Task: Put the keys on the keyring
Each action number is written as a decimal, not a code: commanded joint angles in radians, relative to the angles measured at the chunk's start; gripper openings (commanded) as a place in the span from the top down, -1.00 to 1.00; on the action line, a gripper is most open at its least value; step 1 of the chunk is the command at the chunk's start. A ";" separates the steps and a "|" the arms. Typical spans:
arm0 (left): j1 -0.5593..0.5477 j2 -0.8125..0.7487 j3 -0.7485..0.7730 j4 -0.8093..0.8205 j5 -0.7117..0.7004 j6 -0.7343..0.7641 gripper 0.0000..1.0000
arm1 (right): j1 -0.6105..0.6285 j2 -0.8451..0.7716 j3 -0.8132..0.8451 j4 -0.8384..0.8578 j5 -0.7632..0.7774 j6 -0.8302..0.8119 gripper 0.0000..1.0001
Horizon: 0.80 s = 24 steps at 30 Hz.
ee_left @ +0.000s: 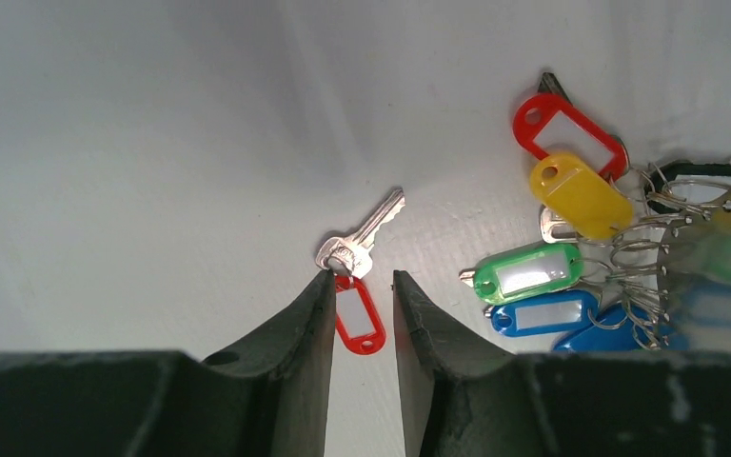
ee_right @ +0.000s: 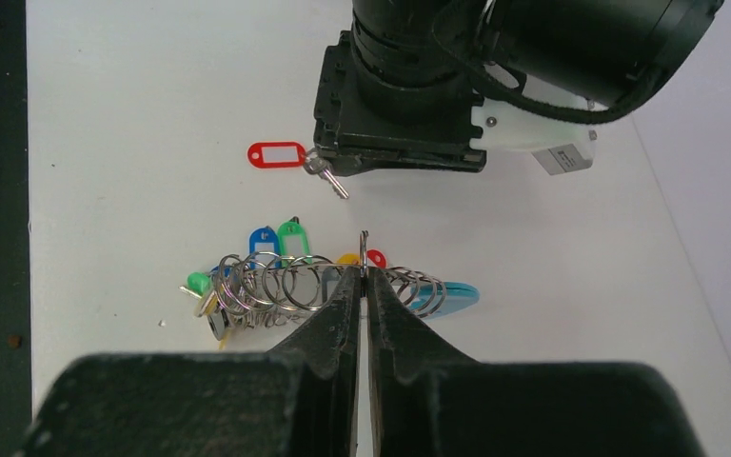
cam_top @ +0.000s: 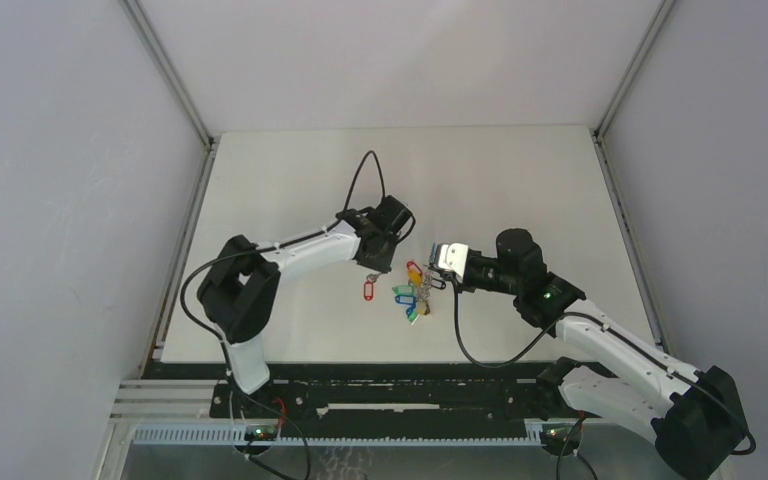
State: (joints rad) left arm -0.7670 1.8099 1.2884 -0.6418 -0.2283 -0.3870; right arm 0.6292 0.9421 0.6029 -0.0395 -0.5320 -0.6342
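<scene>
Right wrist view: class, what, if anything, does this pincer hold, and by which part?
The right pincer is shut on the keyring, pinching a thin metal edge of its rim.

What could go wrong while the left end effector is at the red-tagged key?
1. The red-tagged key lies flat on the table; the left end effector is still above the key itself, so closing may push it away or leave the key dangling.
2. The right end effector pinches only a thin edge of the keyring, which might twist or slip.

Shiny metal key [ee_left: 373,228], glossy red plastic tag [ee_left: 358,316]; matt table [ee_left: 152,143].
</scene>
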 commanded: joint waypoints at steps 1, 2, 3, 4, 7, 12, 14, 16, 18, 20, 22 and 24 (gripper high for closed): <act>-0.019 0.032 0.067 -0.044 -0.048 -0.056 0.34 | 0.007 -0.030 0.012 0.048 -0.001 -0.015 1.00; -0.021 0.037 0.070 -0.048 -0.050 -0.059 0.34 | 0.008 -0.029 0.012 0.049 0.000 -0.015 1.00; -0.023 0.043 0.072 -0.052 -0.049 -0.061 0.34 | 0.007 -0.029 0.012 0.049 -0.001 -0.014 1.00; -0.025 0.048 0.074 -0.056 -0.051 -0.063 0.35 | 0.007 -0.028 0.013 0.049 0.000 -0.015 1.00; -0.029 0.063 0.076 -0.059 -0.049 -0.064 0.37 | 0.007 -0.028 0.012 0.049 0.000 -0.015 1.00; -0.033 0.089 0.094 -0.070 -0.052 -0.063 0.42 | 0.008 -0.031 0.012 0.047 0.001 -0.015 1.00; -0.035 0.098 0.097 -0.071 -0.057 -0.061 0.43 | 0.009 -0.031 0.013 0.047 0.000 -0.015 1.00; -0.037 0.106 0.100 -0.071 -0.058 -0.059 0.48 | 0.008 -0.031 0.012 0.047 0.001 -0.015 1.00; -0.038 0.115 0.102 -0.074 -0.066 -0.059 0.49 | 0.007 -0.031 0.012 0.047 0.001 -0.015 1.00; -0.038 0.123 0.105 -0.082 -0.077 -0.060 0.49 | 0.007 -0.033 0.012 0.047 0.001 -0.015 1.00; -0.040 0.129 0.107 -0.091 -0.088 -0.061 0.49 | 0.008 -0.033 0.013 0.047 0.000 -0.015 1.00; -0.040 0.129 0.107 -0.094 -0.101 -0.062 0.49 | 0.007 -0.032 0.012 0.047 0.001 -0.014 1.00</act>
State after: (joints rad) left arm -0.7982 1.9358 1.3453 -0.7197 -0.2844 -0.4347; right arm 0.6300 0.9394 0.6029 -0.0467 -0.5312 -0.6373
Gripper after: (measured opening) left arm 0.255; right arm 0.007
